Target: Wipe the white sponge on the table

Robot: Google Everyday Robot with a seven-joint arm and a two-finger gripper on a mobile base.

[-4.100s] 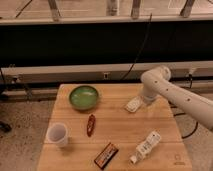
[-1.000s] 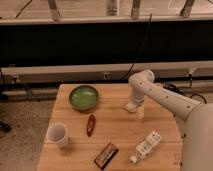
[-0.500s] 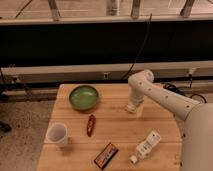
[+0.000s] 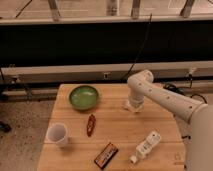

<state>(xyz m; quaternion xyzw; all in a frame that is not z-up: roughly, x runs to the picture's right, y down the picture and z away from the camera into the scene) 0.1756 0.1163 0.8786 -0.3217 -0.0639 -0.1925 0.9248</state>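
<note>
The white sponge (image 4: 128, 106) lies on the light-wood table (image 4: 120, 132) toward its back right, and only a pale sliver of it shows. My gripper (image 4: 133, 104) points straight down onto it at the end of the white arm that reaches in from the right. The gripper body covers most of the sponge. Whether the sponge is gripped or only touched I cannot tell.
A green bowl (image 4: 83, 96) sits at the back left. A white cup (image 4: 57, 134) stands at the front left, with a small red-brown packet (image 4: 90, 124) beside it. A dark snack bar (image 4: 106, 155) and a white bottle (image 4: 146, 146) lie near the front edge.
Four seconds ago the sponge lay uncovered left of the arm. The gripper has since come down over it and has moved lower and sideways in the last second while closing.
</note>
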